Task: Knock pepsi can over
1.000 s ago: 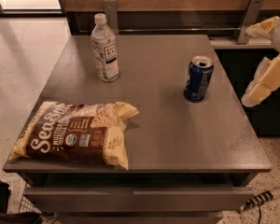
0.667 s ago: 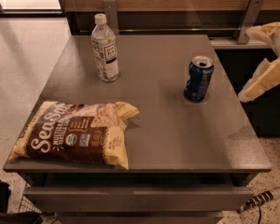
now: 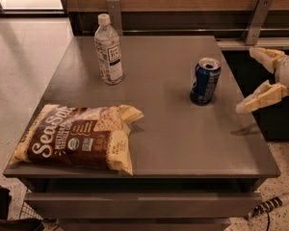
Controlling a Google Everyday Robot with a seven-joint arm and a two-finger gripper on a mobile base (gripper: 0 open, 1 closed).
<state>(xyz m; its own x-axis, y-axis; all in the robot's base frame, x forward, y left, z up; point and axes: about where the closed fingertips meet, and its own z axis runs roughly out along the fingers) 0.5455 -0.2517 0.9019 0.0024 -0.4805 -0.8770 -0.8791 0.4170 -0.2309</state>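
Observation:
The pepsi can (image 3: 205,81) is dark blue with a silver top and stands upright on the right part of the grey table (image 3: 168,129). My gripper (image 3: 249,79) is at the right edge of the view, to the right of the can and apart from it, over the table's right edge. Its two pale fingers (image 3: 256,100) are spread open, pointing left toward the can, and hold nothing.
A clear water bottle (image 3: 108,51) with a white cap stands at the back left. A brown and cream snack bag (image 3: 76,136) lies at the front left. A wooden wall with metal brackets (image 3: 257,19) runs behind the table.
My gripper has moved left and down a little, closer to the can. The can, bottle and bag have not moved.

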